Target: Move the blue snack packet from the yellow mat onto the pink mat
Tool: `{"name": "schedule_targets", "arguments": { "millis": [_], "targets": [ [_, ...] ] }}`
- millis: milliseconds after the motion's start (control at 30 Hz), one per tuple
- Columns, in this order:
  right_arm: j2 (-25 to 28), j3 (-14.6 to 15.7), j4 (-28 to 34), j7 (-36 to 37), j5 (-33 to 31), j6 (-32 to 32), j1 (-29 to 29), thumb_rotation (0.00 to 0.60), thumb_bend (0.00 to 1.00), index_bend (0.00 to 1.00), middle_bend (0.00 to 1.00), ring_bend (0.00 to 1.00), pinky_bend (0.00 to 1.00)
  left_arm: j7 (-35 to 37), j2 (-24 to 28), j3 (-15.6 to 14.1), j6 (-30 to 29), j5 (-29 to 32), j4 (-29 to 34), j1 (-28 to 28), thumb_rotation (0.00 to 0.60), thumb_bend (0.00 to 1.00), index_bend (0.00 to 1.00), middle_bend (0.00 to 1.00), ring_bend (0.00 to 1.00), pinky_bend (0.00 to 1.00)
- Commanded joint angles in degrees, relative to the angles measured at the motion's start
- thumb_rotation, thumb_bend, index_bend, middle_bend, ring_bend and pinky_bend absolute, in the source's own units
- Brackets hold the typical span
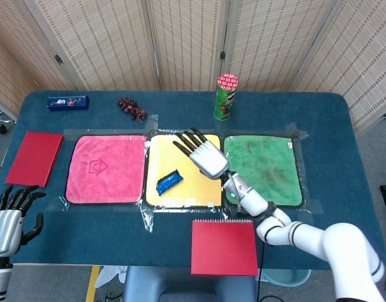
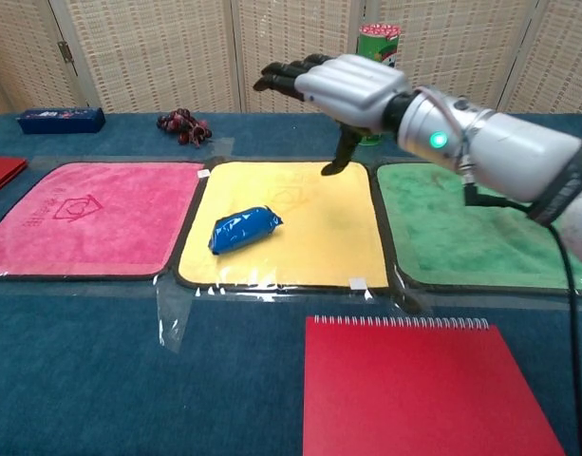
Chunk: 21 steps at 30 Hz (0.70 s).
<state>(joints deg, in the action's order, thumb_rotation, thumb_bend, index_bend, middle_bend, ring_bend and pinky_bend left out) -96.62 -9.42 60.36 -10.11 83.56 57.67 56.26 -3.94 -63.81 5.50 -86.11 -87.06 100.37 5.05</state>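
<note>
The only real container on the table (image 1: 344, 126) is the green chips can (image 1: 225, 97), which stands upright with its lid on at 12 o'clock from the yellow mat (image 1: 208, 189), just behind the gap between this mat and the green mat (image 1: 263, 171); what is inside it cannot be seen. The three mats lie flat in a row, taped down side by side, the pink mat (image 1: 104, 168) at 9 o'clock from the yellow one. The blue snack packet (image 1: 169, 182) lies alone on the yellow mat, in its left front part, near the edge that borders the pink mat but not touching this edge. The right hand (image 1: 204, 155) is above the back right part of the yellow mat, at about 2 o'clock from the packet and apart from it, with the fingers spread and nothing in it; in the chest view the thumb points down toward the mat. The left hand (image 1: 10, 214) is at the front left edge of the table, fingers apart, holding nothing. The pink mat has nothing on it. Around the mats there are a red book (image 1: 34, 158) at the left edge, a dark blue box (image 1: 67, 102) and a bunch of dark grapes (image 1: 131, 108) at the back, and a red spiral notebook (image 1: 224, 247) at 6 o'clock from the yellow mat.
</note>
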Motion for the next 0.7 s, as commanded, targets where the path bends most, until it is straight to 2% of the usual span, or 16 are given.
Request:
{"name": "schedule_targets", "arguments": {
  "millis": [33,167,300,433,600,700],
  "targets": [
    [14.0,2.7,15.1,-4.0,-1.1,5.4,-8.5,0.600,0.12,0.00,0.00,0.00,0.00,0.6,1.1,1.0,2.7,-1.9,0.0,3.0,0.600,0.58,0.29,0.21,0.19,0.04],
    [22.4,5.1,23.3,-4.5,-0.6,9.3,-14.0,0.600,0.11,0.00,0.00,0.00,0.00,3.1,0.7,2.7,5.5,-4.2,-1.5,7.4,0.600,0.58,0.28,0.21,0.20,0.06],
    [28.1,7.4,27.4,-2.4,0.8,13.9,-19.2,0.600,0.11,0.00,0.00,0.00,0.00,5.4,-0.5,3.6,8.2,-7.8,-4.0,12.0,0.600,0.57,0.28,0.22,0.20,0.07],
    [31.7,9.0,29.0,0.1,2.9,19.1,-23.9,0.600,0.11,0.00,0.00,0.00,0.00,8.0,-1.0,3.9,13.2,-10.6,-4.9,17.6,0.600,0.59,0.27,0.22,0.20,0.08],
    [34.4,10.5,29.6,2.7,5.3,24.4,-29.0,0.600,0.11,0.00,0.00,0.00,0.00,10.3,-1.8,4.7,19.4,-14.2,-5.6,25.4,0.600,0.71,0.26,0.22,0.21,0.09],
    [35.4,11.1,29.8,3.0,6.1,26.1,-31.2,0.600,0.11,0.00,0.00,0.00,0.00,10.1,-2.1,5.0,24.4,-15.1,-5.7,30.1,0.590,0.72,0.24,0.22,0.21,0.09]
  ]
}}
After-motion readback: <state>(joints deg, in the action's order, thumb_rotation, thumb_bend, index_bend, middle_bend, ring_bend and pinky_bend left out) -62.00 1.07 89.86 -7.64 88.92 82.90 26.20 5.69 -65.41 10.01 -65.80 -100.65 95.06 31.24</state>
